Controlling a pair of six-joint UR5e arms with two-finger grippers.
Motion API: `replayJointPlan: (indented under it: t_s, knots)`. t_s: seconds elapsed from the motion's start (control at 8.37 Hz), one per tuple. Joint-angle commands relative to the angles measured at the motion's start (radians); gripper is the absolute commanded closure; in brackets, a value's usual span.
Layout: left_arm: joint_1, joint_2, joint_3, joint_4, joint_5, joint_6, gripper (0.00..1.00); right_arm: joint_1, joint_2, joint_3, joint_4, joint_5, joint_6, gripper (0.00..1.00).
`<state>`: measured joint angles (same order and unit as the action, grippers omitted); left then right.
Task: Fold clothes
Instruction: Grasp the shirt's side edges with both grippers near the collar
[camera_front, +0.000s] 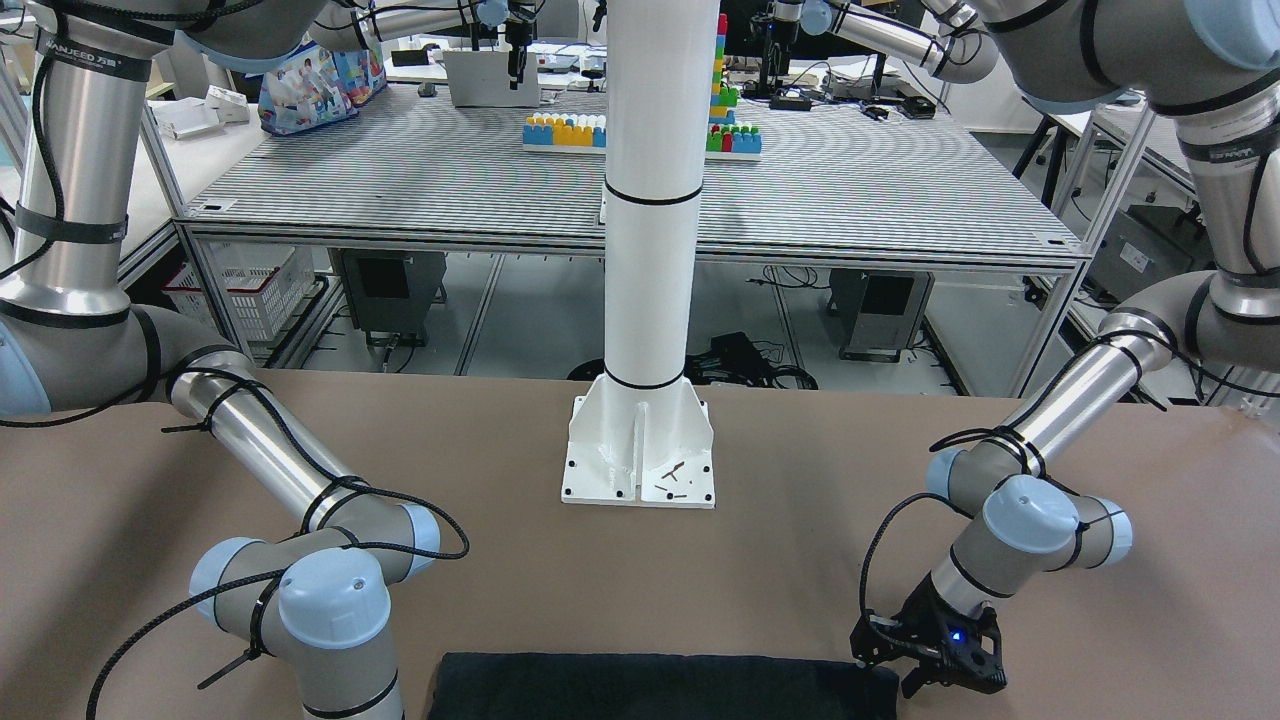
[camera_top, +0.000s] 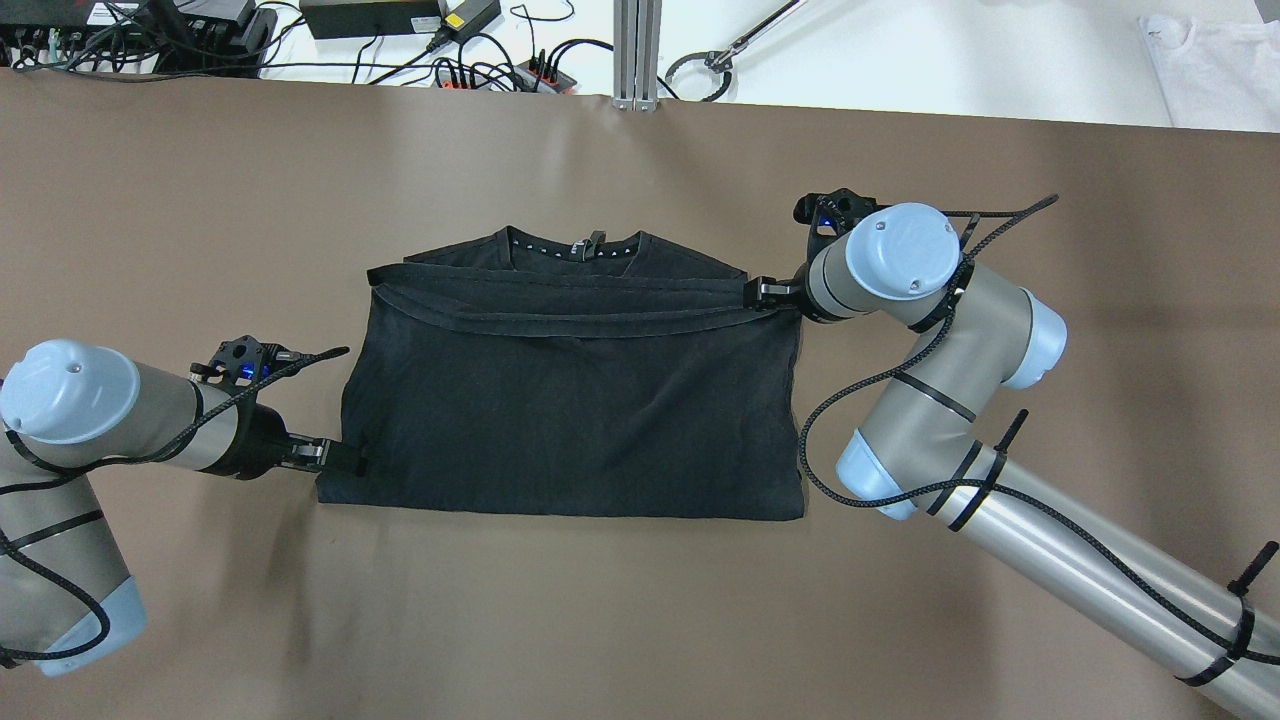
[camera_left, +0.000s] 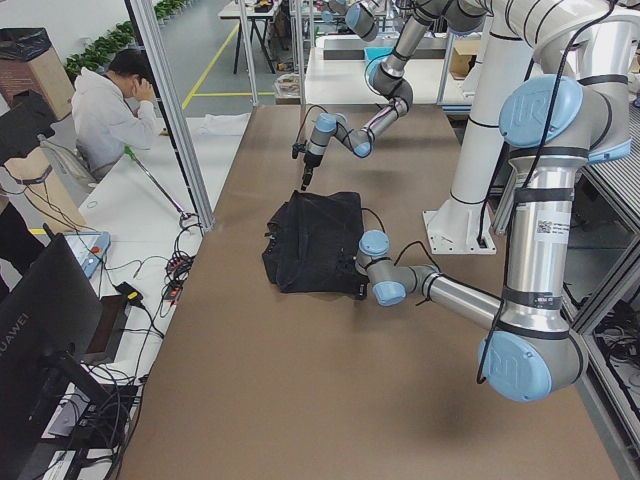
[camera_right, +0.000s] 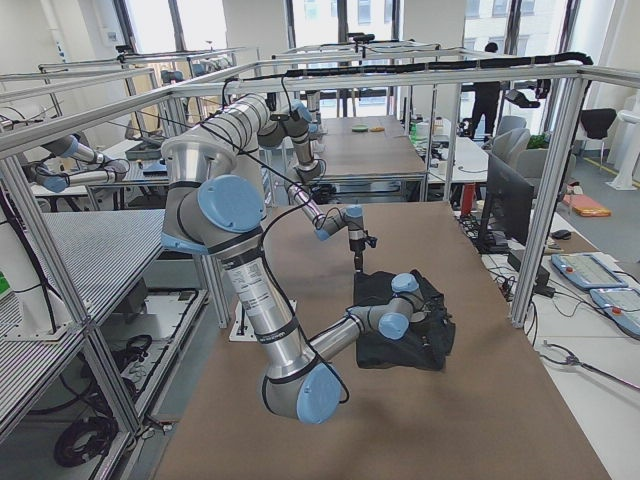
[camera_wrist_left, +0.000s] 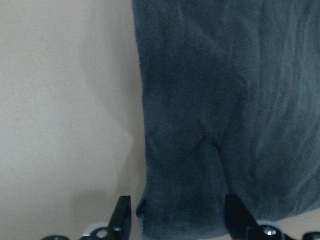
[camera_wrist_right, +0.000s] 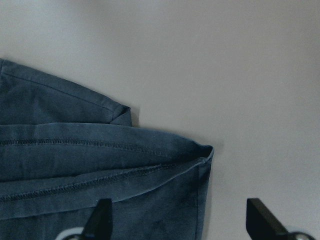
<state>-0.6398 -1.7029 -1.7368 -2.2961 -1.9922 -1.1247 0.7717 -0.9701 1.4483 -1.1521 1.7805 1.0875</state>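
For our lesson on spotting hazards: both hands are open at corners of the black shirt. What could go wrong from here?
The shirt ends partway across the open right hand; a shallow grip there might slip off.
The left hand straddles folded cloth; it may pinch only some layers, so the fold comes apart.

The table carries a matte brown cover. Beyond it stands a second table with a ribbed grey top, holding coloured toy blocks; a white crate sits low by its frame. Aluminium framing spans overhead. Tall windows admit daylight. A person sits at a white side desk, and a dark monitor stands further along it.
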Motion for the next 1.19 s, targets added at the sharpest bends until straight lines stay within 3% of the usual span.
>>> replayJointPlan:
  t_s: [0.0,0.12,0.24,0.36,0.48,1.08]
  knots:
    - [0.015,0.0,0.005,0.0,0.012,-0.001,0.34,0.0,-0.001,0.003,0.0,-0.001,0.0,0.06]
    - [0.019,0.0,0.006,0.0,0.012,-0.001,0.36,0.0,-0.002,0.009,0.0,-0.003,0.0,0.06]
    - [0.019,0.0,0.005,0.0,0.012,-0.001,0.46,0.0,-0.004,0.009,0.0,-0.003,0.0,0.06]
    - [0.019,0.0,0.003,0.0,0.012,-0.001,0.67,0.0,-0.005,0.009,0.0,-0.003,-0.001,0.06]
    - [0.017,0.0,-0.013,-0.005,0.012,-0.015,1.0,0.0,-0.007,0.007,0.0,-0.003,-0.001,0.06]
    - [-0.056,-0.004,0.003,0.003,0.053,-0.003,1.0,0.0,-0.006,0.007,0.0,-0.001,-0.001,0.06]
